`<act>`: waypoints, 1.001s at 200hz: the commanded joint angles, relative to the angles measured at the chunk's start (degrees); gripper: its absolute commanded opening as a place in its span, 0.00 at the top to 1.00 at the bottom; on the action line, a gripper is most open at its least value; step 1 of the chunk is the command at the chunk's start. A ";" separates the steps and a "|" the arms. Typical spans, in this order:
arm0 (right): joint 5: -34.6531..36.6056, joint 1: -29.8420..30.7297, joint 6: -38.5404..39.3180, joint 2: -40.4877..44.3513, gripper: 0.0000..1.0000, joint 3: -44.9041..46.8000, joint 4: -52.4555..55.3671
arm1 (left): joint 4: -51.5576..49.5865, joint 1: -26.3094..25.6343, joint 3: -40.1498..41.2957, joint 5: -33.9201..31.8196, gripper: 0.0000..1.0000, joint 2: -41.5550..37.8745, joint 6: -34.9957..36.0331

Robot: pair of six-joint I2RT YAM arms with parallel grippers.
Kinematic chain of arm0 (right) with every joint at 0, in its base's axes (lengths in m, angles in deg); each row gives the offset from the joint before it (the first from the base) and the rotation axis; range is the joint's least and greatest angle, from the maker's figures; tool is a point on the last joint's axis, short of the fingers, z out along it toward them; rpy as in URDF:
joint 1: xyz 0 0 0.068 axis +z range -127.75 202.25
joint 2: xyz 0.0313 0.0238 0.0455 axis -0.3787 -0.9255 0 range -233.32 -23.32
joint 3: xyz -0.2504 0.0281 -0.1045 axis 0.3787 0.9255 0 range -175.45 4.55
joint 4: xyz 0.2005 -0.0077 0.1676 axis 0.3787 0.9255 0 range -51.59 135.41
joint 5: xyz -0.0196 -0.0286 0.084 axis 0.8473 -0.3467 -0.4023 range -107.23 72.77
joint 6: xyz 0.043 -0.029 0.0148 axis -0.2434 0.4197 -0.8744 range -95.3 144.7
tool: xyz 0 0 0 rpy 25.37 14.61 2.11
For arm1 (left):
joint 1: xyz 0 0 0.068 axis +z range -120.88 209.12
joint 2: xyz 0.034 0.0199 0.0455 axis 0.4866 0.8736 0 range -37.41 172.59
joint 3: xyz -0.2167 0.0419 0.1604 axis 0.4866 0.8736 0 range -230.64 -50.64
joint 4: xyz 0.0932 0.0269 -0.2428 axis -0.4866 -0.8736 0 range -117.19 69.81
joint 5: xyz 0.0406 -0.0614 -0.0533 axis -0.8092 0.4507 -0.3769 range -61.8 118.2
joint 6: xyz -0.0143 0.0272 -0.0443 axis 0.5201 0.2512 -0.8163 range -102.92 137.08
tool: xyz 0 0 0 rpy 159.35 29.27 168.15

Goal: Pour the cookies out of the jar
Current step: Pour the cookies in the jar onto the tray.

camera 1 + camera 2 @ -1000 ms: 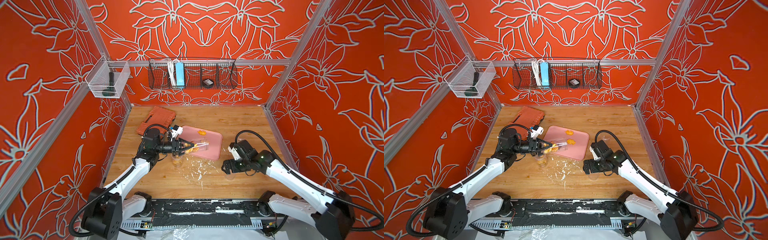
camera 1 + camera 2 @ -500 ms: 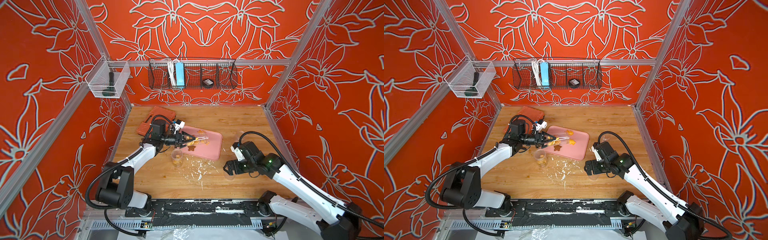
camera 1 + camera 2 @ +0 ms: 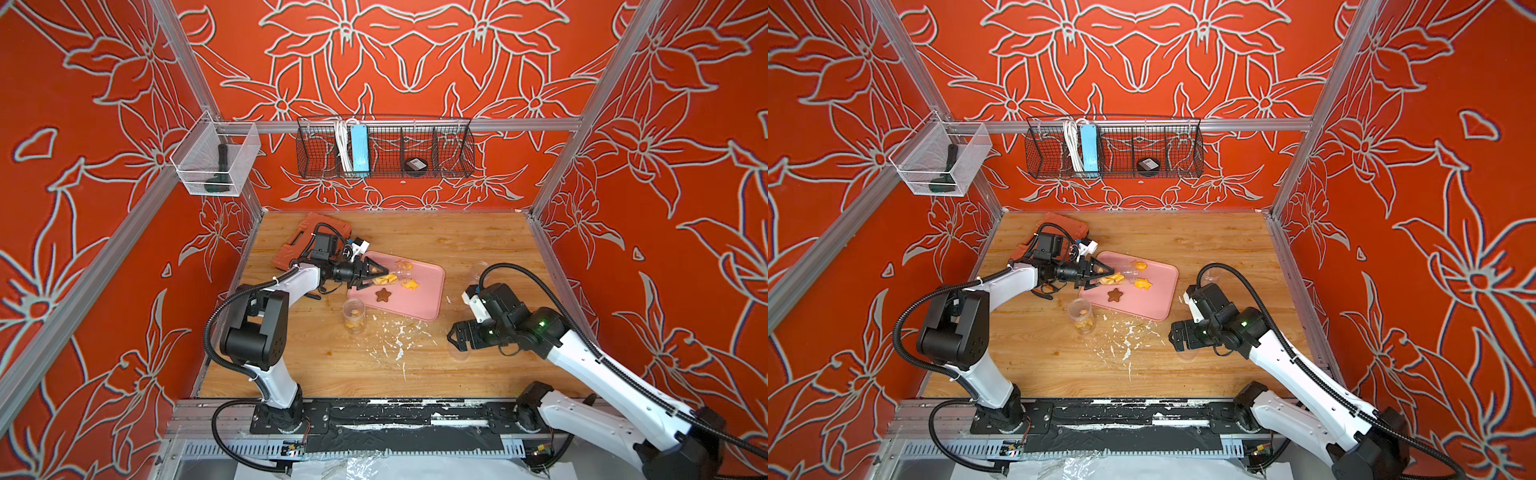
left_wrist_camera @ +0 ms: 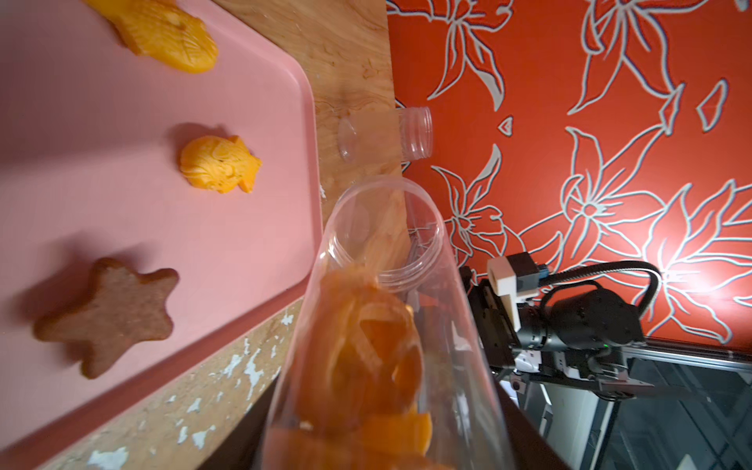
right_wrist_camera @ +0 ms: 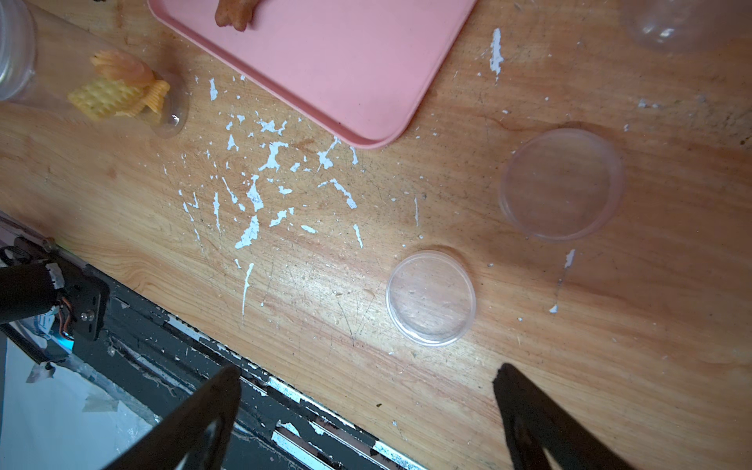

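Left fingers (image 3: pixel 371 264) pinch the tilted jar (image 4: pixel 378 333) over seemingly 3 cookies (image 4: pixel 219 169) on the tray (image 3: pixel 419 300); right fingers (image 5: pixel 195 423) spread.

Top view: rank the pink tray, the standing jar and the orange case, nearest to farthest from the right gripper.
1. Pink tray, just beyond the right gripper.
2. Standing jar, by the tray's near left corner.
3. Orange case, back left.

Counted on the table (image 3: pixel 457 237)
Two clear jars (image 3: pixel 354 316), two loose lids (image 5: pixel 430 298), one pink tray (image 3: pixel 428 299), three cookies (image 3: pixel 382 294) lying on it.
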 commanded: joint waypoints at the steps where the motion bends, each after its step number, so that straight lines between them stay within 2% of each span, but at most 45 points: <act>1: -0.11 0.22 0.64 -0.13 0.01 -0.14 0.83 | -7.22 0.47 -2.73 -2.79 0.73 1.83 6.49; 57: -0.36 0.22 0.73 -0.30 0.02 -0.25 0.87 | -10.22 0.65 -5.75 -5.21 0.75 6.10 8.48; 114: -0.53 0.25 0.72 -0.89 0.01 -0.23 0.57 | -12.80 0.71 -7.57 -8.57 0.75 6.78 9.99; 143: -0.64 0.24 0.64 -1.04 0.01 -0.25 0.41 | -14.27 0.71 -8.29 -10.56 0.75 6.02 10.87; 200: -1.71 0.21 1.07 0.26 0.01 -1.15 -0.54 | -21.10 0.71 -12.44 -18.66 0.75 1.33 13.30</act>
